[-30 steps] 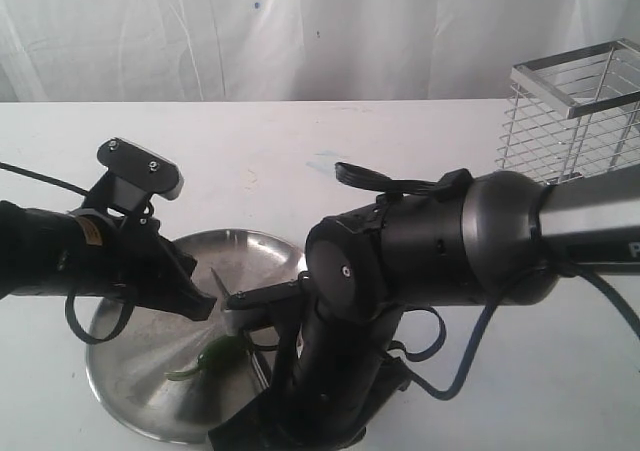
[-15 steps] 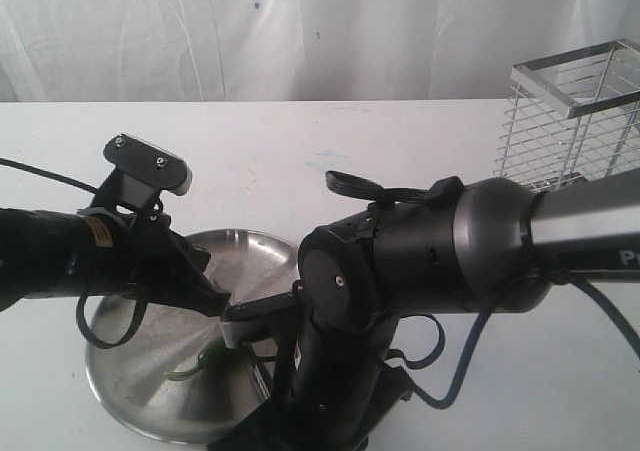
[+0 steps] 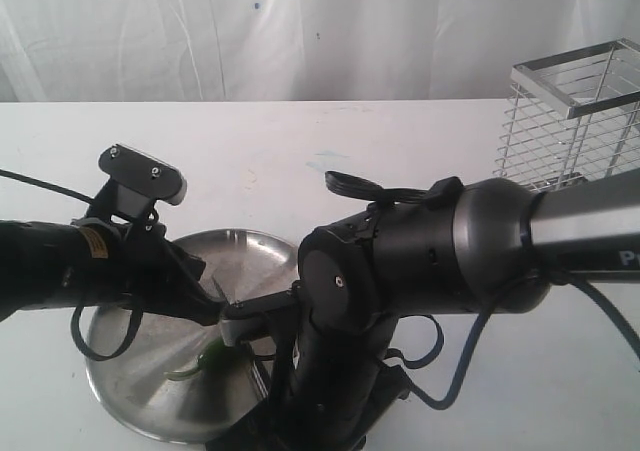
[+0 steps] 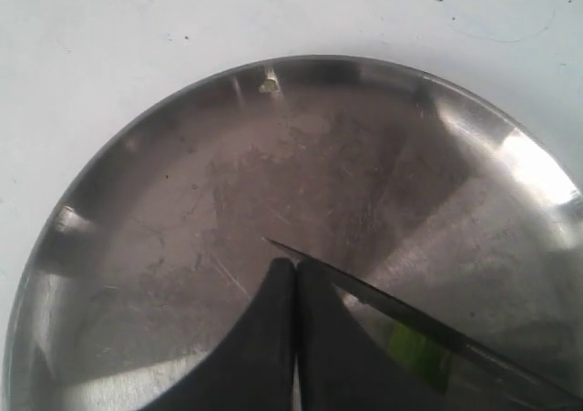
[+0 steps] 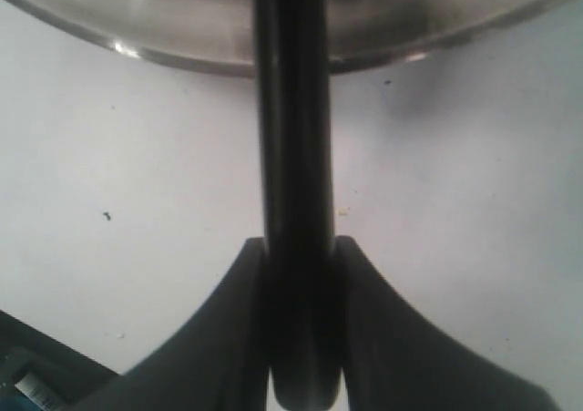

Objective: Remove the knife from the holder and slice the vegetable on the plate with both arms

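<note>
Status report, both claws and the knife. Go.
Right claw shut on knife handle. Left claw shut, over plate. Blade above green vegetable. Nothing in the way.

The plate [image 3: 125, 401] sits on the table [image 3: 300, 141] at the lower left of the exterior frame, with the vegetable [image 3: 205, 361] lying in it. The holder [image 3: 575, 111] stands at the upper right edge. The 2 arms [image 3: 420, 261] meet in front, over the plate.

- Right arm [image 3: 420, 261]: bulky black rounded joint housings, small screw in one cap, grey tube toward the base with part of a white marking at the frame edge.
- Left arm [image 3: 60, 266]: slimmer, black, yellow label, grey-topped camera block [image 3: 141, 174] with two screws.
- Black cables loop beneath both arms.
</note>
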Robot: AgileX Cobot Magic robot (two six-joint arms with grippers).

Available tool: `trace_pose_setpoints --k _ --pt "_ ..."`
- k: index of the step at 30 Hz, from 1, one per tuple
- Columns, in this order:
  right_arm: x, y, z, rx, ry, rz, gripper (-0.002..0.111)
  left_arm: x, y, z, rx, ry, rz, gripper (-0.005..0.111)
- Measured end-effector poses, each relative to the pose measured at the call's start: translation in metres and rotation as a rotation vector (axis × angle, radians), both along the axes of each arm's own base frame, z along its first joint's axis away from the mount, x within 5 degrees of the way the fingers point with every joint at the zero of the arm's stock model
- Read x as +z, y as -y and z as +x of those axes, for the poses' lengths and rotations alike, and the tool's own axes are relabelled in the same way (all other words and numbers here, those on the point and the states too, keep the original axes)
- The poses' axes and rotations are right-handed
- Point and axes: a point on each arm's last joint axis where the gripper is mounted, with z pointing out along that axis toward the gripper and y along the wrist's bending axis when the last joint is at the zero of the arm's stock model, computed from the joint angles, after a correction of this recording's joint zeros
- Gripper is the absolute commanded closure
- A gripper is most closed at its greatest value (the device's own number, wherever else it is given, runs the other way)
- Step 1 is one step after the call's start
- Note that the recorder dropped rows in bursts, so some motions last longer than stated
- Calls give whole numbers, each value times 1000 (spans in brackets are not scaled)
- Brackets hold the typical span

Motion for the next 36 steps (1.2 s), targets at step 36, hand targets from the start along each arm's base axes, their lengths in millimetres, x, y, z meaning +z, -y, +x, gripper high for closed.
trace_pose_setpoints --k 36 --pt "0 -1 0 -8 1 11 108 -16 7 16 328 -89 -366 107"
